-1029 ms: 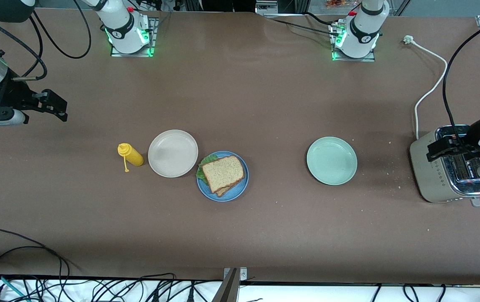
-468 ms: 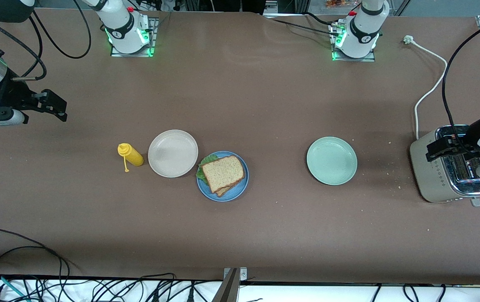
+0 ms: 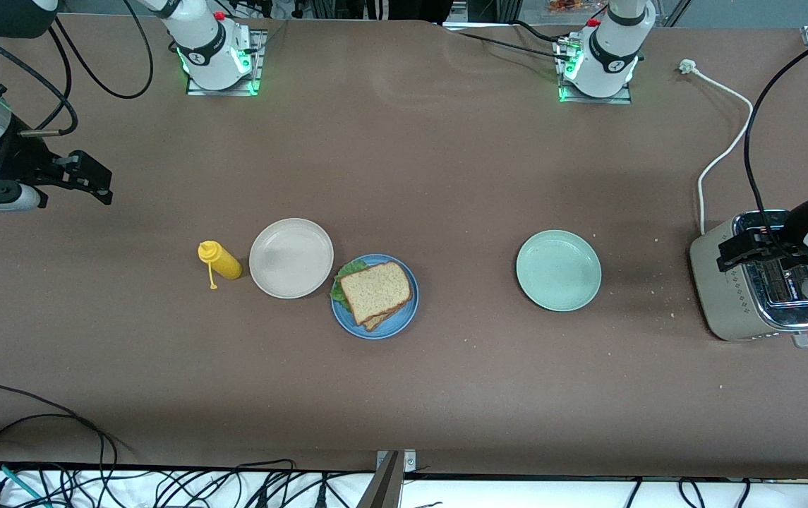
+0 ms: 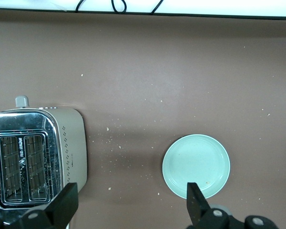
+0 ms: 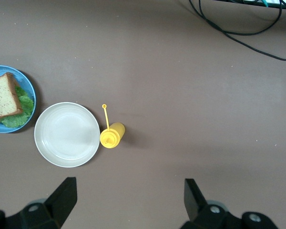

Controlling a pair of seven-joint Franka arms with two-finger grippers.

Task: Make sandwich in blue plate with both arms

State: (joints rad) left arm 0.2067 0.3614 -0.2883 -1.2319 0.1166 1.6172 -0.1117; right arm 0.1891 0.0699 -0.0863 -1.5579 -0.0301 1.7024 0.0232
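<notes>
The sandwich [image 3: 375, 291] lies on the blue plate [image 3: 406, 315] near the table's middle: a brown toast slice on top, green lettuce poking out at one edge, a second slice under it. The right wrist view shows the same sandwich [image 5: 2, 98] and blue plate [image 5: 1, 69] at its edge. My right gripper [image 3: 97, 180] hangs open and empty over bare table at the right arm's end; its fingers [image 5: 62, 195] stand wide apart. My left gripper [image 3: 735, 254] hangs open and empty over the toaster at the left arm's end, fingers [image 4: 66, 202] spread.
A beige plate [image 3: 291, 257] sits beside the blue plate, with a yellow mustard bottle [image 3: 219, 261] lying beside it. A mint-green plate [image 3: 558, 270] is toward the left arm's end. The silver toaster [image 3: 728, 303] trails a white cord [image 3: 725, 152]. Crumbs lie near it.
</notes>
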